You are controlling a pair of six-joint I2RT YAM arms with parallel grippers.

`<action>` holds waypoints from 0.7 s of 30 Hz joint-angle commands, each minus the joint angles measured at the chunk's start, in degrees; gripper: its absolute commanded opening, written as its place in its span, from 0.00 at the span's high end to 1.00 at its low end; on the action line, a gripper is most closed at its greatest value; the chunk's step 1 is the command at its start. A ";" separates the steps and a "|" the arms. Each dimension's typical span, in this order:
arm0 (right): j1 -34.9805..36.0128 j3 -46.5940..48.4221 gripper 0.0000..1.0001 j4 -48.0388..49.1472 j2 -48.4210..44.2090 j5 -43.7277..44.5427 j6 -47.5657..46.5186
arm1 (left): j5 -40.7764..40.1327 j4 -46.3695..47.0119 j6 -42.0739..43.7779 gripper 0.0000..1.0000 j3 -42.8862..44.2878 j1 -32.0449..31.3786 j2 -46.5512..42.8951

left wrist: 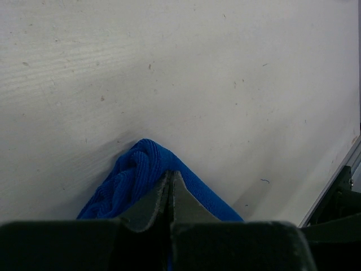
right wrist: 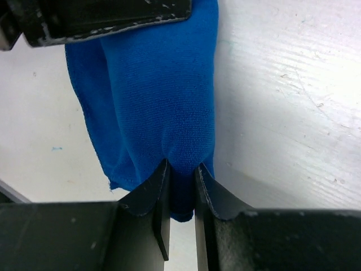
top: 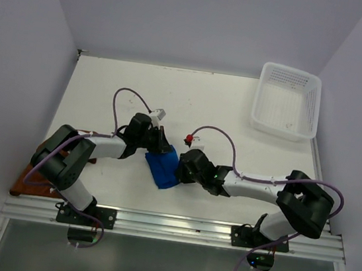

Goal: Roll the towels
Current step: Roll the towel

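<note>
The bright blue towel (top: 163,169) lies folded into a rough rectangle at the table's middle, between my two grippers. My left gripper (top: 162,145) is at its far end. In the left wrist view that gripper (left wrist: 171,173) has its jaws pressed together, with ribbed blue towel (left wrist: 133,176) around the tips and a sliver of blue between them. My right gripper (top: 180,169) is at the towel's near right side. Its jaws (right wrist: 181,167) pinch a fold of the blue towel (right wrist: 161,90). The rust-brown towel (top: 19,184) lies at the table's near left corner, mostly hidden by the left arm.
A white perforated basket (top: 287,101) stands at the far right corner. An aluminium rail (top: 176,225) runs along the near edge, and white walls close in the left, far and right sides. Purple cables loop above both arms.
</note>
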 commanded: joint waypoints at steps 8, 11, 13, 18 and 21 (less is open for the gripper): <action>12.37 13.05 1.00 -26.06 2.61 34.58 -5.58 | -5.48 -13.73 2.56 1.00 9.50 0.65 -5.64; 14.22 16.57 1.00 -30.99 5.95 39.78 -5.67 | -5.48 -15.40 2.74 1.00 11.27 0.65 -7.14; 15.02 17.90 1.00 -32.06 8.66 41.36 -6.63 | -5.31 -15.84 2.65 1.00 11.71 0.65 -7.93; 19.06 23.96 1.00 -38.21 15.09 48.57 -6.55 | -4.16 -15.93 2.48 1.00 11.28 0.56 -10.40; 22.22 28.27 1.00 -42.34 19.40 52.53 -6.28 | -2.76 -14.00 2.04 1.00 9.70 0.13 -11.10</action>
